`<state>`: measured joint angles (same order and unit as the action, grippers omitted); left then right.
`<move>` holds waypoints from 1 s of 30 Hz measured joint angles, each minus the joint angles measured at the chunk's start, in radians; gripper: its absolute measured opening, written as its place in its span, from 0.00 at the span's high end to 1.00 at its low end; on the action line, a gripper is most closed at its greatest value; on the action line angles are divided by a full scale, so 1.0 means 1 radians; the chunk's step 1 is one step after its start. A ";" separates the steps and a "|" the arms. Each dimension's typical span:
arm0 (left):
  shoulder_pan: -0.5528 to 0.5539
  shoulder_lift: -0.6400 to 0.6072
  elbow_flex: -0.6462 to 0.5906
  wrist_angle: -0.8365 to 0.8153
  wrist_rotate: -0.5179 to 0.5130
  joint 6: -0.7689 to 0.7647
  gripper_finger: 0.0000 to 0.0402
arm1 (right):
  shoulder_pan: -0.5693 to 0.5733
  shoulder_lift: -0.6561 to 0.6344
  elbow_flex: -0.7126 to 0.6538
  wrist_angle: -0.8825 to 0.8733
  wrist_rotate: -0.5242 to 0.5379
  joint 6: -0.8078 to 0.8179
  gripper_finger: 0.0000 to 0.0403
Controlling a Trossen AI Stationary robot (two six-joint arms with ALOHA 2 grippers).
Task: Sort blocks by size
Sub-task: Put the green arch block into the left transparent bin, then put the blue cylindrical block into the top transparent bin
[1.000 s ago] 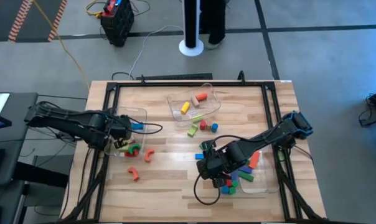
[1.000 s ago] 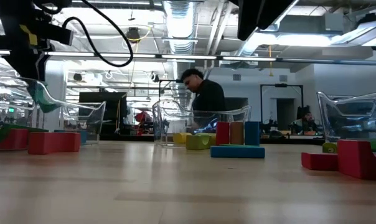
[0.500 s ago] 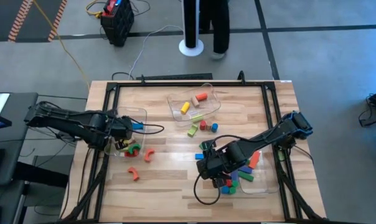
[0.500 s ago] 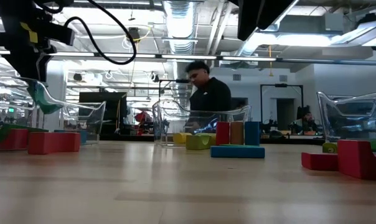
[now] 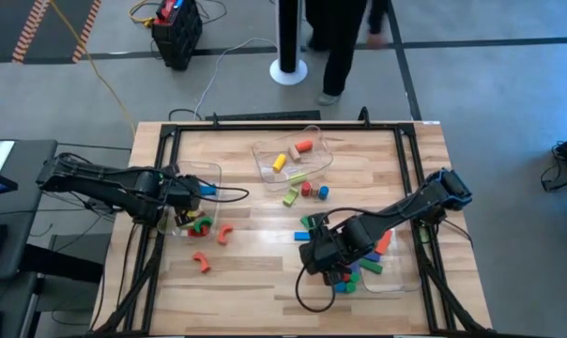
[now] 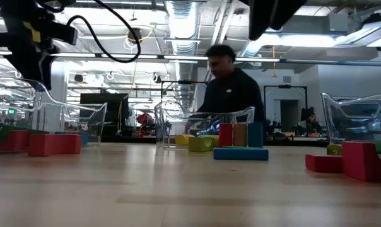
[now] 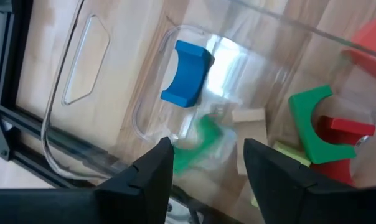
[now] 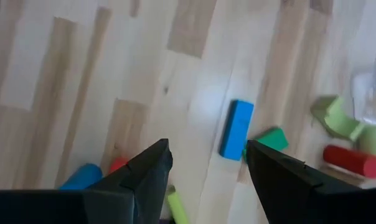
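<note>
Right tool (image 8: 200, 174) wide and empty above blue bar (image 8: 236, 129) at mid-counter; bar just ahead, long axis along the reach. Left tool (image 7: 203, 168) parted (nothing held) over left-edge bin (image 7: 82, 68).

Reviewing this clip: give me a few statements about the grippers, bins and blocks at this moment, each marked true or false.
1. The left gripper hangs over the clear bin at the table's left edge. True.
2. A blue arch block lies in that bin. True.
3. The right gripper is clamped on a blue bar. False: its fingers are open and empty; the blue bar lies on the table.
4. No person is in view. False: a person stands beyond the table.
</note>
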<state>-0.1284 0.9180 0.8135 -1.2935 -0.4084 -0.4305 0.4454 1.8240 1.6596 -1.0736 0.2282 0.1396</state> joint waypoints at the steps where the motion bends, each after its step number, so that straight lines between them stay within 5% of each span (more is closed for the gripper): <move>1: 0.000 0.000 0.000 0.006 0.000 0.006 0.53 | 0.002 0.000 0.000 -0.013 0.007 0.009 0.39; 17: 0.000 -0.002 0.086 0.241 -0.043 0.190 0.52 | 0.064 0.000 0.000 -0.111 0.035 0.146 0.39; 30: 0.000 0.109 0.087 0.614 0.091 0.479 0.52 | 0.140 0.000 0.000 -0.204 0.093 0.304 0.39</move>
<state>-0.1287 1.0274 0.9005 -0.6797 -0.3173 0.0483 0.5850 1.8240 1.6596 -1.2776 0.3210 0.4433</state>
